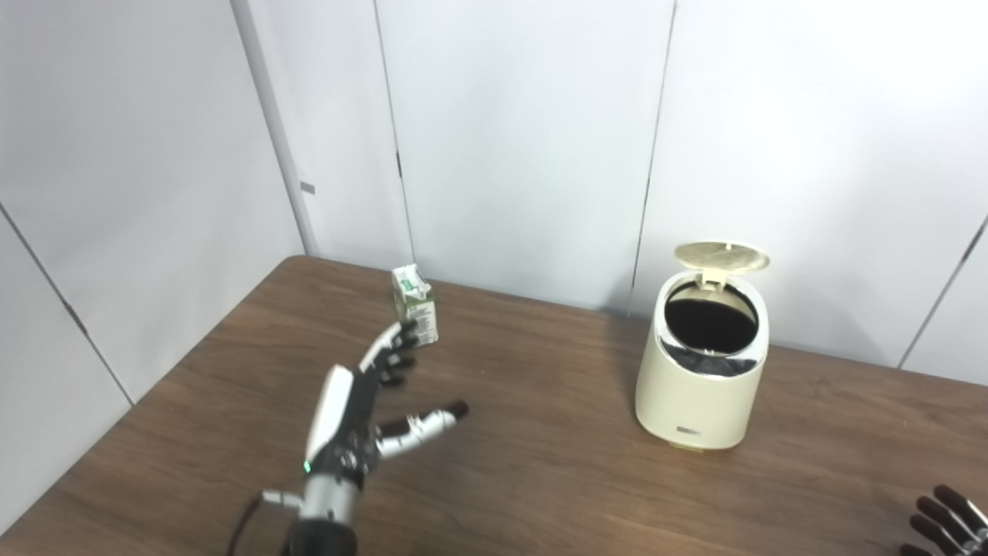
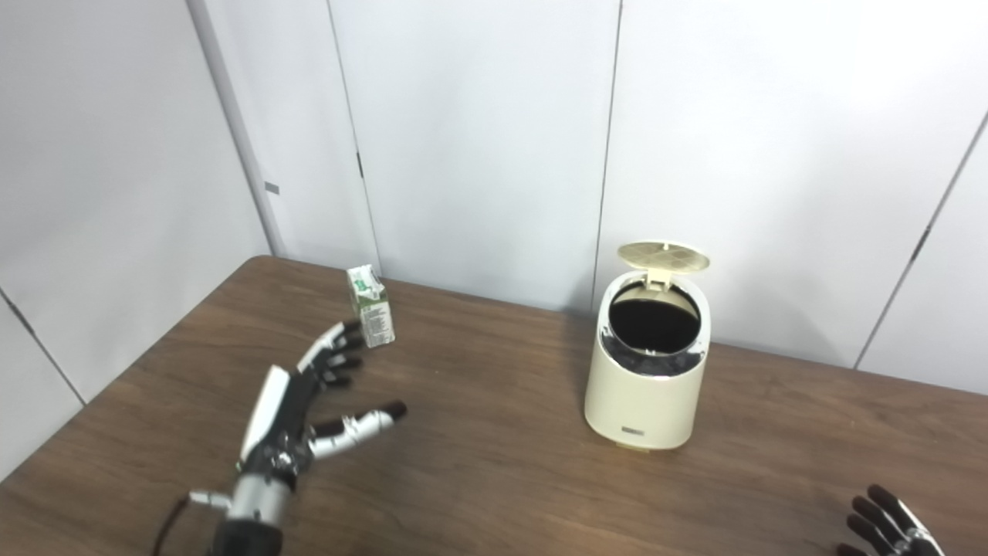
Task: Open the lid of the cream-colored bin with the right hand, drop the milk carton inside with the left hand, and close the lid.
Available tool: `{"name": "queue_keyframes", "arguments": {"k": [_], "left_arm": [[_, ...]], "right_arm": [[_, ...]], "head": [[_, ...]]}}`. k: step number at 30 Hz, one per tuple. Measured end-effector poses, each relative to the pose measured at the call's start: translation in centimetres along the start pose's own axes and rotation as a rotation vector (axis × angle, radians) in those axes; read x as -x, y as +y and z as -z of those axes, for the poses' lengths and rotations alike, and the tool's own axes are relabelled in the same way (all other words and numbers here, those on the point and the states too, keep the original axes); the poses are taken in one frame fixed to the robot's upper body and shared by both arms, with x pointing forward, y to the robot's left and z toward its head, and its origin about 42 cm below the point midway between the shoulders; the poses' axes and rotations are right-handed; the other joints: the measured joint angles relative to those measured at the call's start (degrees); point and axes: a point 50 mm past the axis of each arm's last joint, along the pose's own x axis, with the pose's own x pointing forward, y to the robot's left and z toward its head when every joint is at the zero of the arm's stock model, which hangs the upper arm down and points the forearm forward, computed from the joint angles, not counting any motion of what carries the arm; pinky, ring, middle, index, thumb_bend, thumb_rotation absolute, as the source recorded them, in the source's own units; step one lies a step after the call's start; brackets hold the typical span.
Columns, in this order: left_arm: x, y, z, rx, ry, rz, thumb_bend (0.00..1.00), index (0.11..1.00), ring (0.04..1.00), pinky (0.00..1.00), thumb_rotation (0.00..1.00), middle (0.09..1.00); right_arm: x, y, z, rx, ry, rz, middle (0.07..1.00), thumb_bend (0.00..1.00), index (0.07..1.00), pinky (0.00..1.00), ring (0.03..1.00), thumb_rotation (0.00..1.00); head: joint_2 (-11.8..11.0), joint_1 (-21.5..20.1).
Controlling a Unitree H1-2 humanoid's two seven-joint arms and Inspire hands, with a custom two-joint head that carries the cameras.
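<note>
Near the milk carton (image 1: 414, 303), left hand (image 1: 363, 409) spread, empty; bin (image 1: 702, 363) lid (image 1: 721, 257) up; right hand (image 1: 945, 521) unclear.

No legible text anywhere. The milk carton (image 1: 415, 303), far left on the table, carries green graphics on its upper part and fine dark print on the side panel, too small to read. The cream-colored bin (image 1: 701, 363), right of centre, has a small dark label plate low on its front; characters unreadable.
</note>
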Motion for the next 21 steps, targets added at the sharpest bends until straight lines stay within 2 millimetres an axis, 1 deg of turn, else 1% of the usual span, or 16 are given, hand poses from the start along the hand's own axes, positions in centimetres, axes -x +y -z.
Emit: {"name": "queue_keyframes", "arguments": {"k": [1, 2, 3, 6, 8, 10, 14, 17, 19, 21], "left_arm": [[-0.6, 0.4, -0.2, -0.034, -0.009, -0.011, 0.83, 0.915, 0.734, 0.57, 0.20, 0.866], [-1.1, 0.7, -0.4, -0.062, -0.014, -0.021, 0.83, 0.914, 0.724, 0.56, 0.20, 0.863], [-1.5, 0.9, -0.5, -0.090, -0.013, -0.029, 0.84, 0.912, 0.732, 0.57, 0.20, 0.858], [-2.6, 1.3, -1.0, -0.156, 0.003, -0.052, 0.87, 0.899, 0.732, 0.56, 0.18, 0.848], [-3.2, 1.4, -1.3, -0.196, 0.012, -0.065, 0.87, 0.892, 0.757, 0.60, 0.16, 0.842], [-3.9, 1.5, -1.5, -0.234, 0.015, -0.081, 0.86, 0.895, 0.767, 0.61, 0.16, 0.845], [-6.0, 1.4, -1.0, -0.285, 0.049, -0.085, 0.87, 0.911, 0.765, 0.61, 0.17, 0.843], [-7.5, 1.4, -0.7, -0.290, 0.070, -0.064, 0.87, 0.928, 0.798, 0.63, 0.17, 0.870], [-8.3, 1.6, -0.4, -0.302, 0.077, -0.055, 0.88, 0.938, 0.797, 0.64, 0.18, 0.872], [-9.0, 1.7, -0.1, -0.317, 0.089, -0.050, 0.89, 0.941, 0.821, 0.66, 0.18, 0.875]], "right_arm": [[0.0, 0.0, 0.0, 0.000, 0.000, 0.000, 0.850, 0.75, 0.850, 0.72, 0.843, 0.97], [0.0, 0.0, 0.0, 0.000, 0.000, 0.000, 0.850, 0.76, 0.850, 0.72, 0.842, 0.97], [0.0, 0.0, 0.0, 0.000, 0.000, 0.001, 0.849, 0.77, 0.850, 0.71, 0.839, 0.96], [0.0, 0.0, 0.0, 0.013, -0.001, 0.005, 0.846, 0.79, 0.854, 0.70, 0.835, 0.98], [0.0, 0.1, -0.1, 0.025, -0.002, 0.008, 0.846, 0.80, 0.857, 0.70, 0.834, 0.98], [0.1, 0.1, -0.1, 0.031, -0.002, 0.008, 0.843, 0.80, 0.855, 0.70, 0.830, 0.99], [0.4, 0.4, -0.2, 0.030, -0.002, 0.009, 0.840, 0.79, 0.847, 0.69, 0.830, 0.98], [0.5, 0.6, -0.2, 0.026, -0.001, 0.011, 0.844, 0.79, 0.846, 0.70, 0.836, 0.98], [0.5, 0.6, -0.3, 0.036, -0.003, 0.010, 0.851, 0.78, 0.852, 0.70, 0.844, 0.99], [0.6, 0.6, -0.3, 0.045, -0.003, 0.009, 0.858, 0.79, 0.857, 0.71, 0.852, 0.99]], "head": [[0.0, 0.0], [0.0, -0.1], [0.1, -0.3], [0.0, -0.3], [-0.1, -0.4], [0.0, -0.4], [0.0, -0.4], [-0.1, -0.2], [-0.2, -0.1], [-0.3, -0.1]]}}
